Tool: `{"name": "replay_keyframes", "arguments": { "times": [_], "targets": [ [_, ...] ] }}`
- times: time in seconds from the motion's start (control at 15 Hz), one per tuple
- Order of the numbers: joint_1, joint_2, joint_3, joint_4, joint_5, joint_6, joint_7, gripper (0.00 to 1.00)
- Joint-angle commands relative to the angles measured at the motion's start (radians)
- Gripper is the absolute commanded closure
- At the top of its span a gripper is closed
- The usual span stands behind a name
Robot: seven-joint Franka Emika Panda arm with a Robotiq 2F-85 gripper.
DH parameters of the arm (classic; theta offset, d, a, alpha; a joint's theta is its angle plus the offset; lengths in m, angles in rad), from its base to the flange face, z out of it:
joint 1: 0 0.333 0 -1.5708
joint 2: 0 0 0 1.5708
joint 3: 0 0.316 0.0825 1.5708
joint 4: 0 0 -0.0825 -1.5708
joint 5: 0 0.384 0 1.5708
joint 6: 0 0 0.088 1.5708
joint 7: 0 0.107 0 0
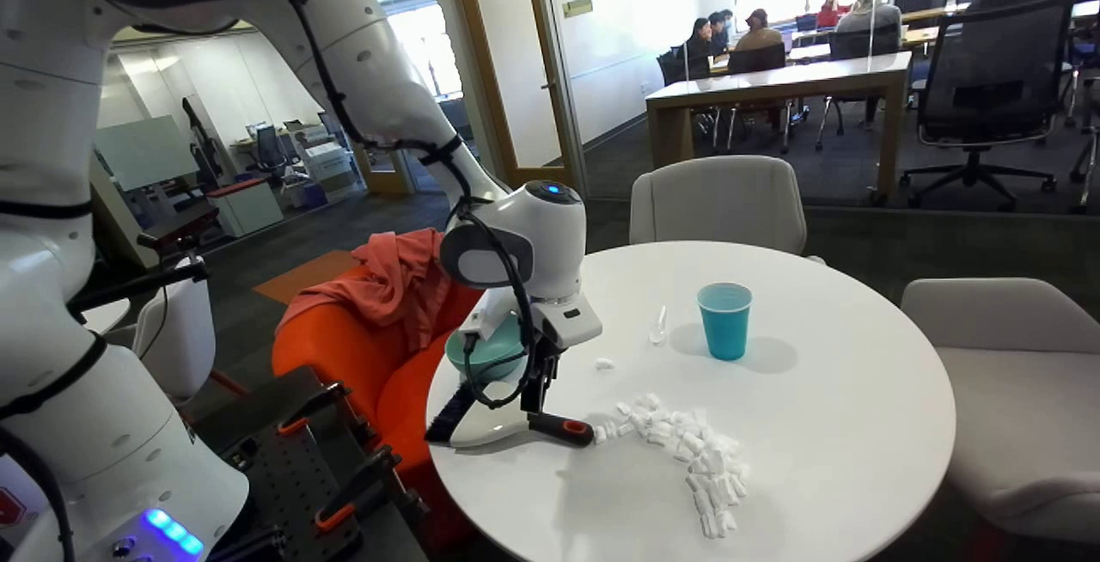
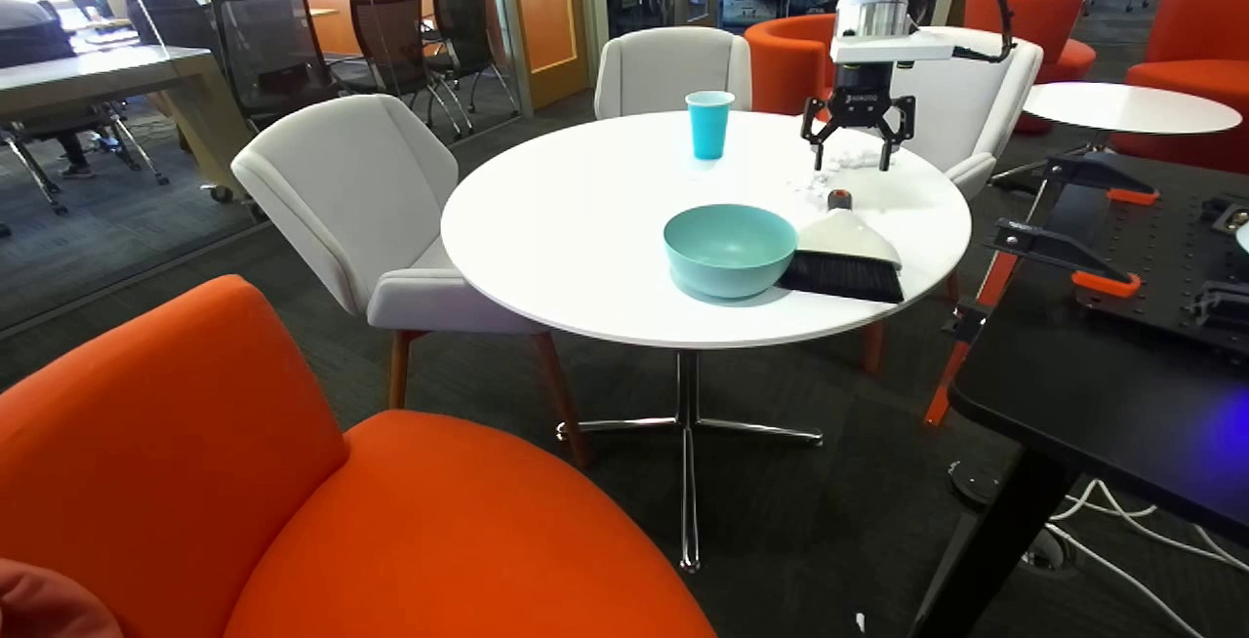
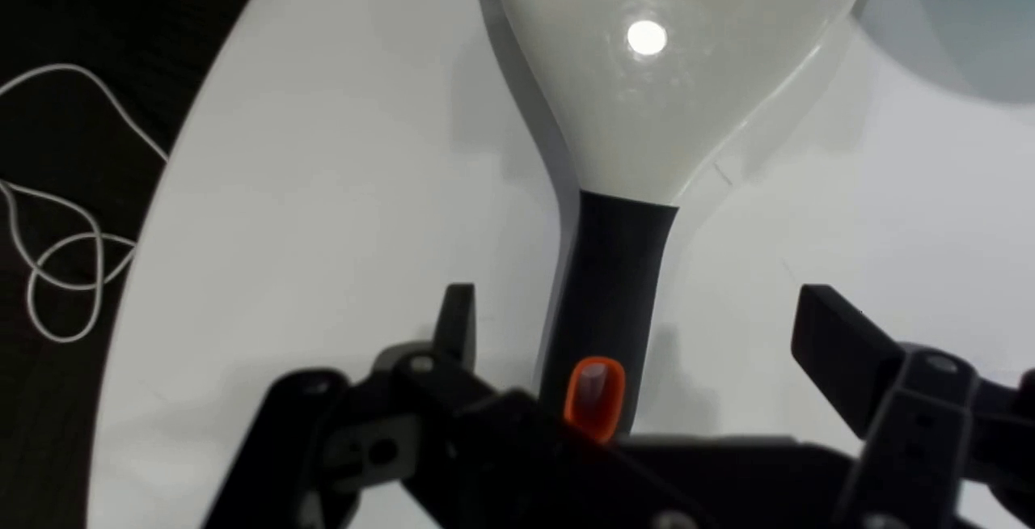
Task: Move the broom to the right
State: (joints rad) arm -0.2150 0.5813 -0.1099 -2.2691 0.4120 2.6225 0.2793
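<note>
The broom [image 2: 844,236] lies flat beside the bowl [image 2: 730,253]; whether its bristles [image 2: 844,277] touch it I cannot tell. The gripper [image 2: 852,163] is spread wide and holds nothing, fingers [image 3: 459,323] on either side of the handle [image 3: 618,278] in the wrist view. The step looks like lining up the grasp; next it should close on the handle, then shift right. The table [image 2: 585,219] ends near the broom on the side away from the bowl, so room there looks slim; bare top opens across the bowl's opposite side.
</note>
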Motion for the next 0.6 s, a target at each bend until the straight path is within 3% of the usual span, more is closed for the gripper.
{"name": "replay_keyframes", "arguments": {
  "times": [0.0,0.53],
  "targets": [
    [-0.003,0.074,0.022,0.049,0.012,0.02,-0.012,0.0],
    [-0.003,0.178,0.041,0.109,0.008,0.008,-0.011,0.0]
  ]
}}
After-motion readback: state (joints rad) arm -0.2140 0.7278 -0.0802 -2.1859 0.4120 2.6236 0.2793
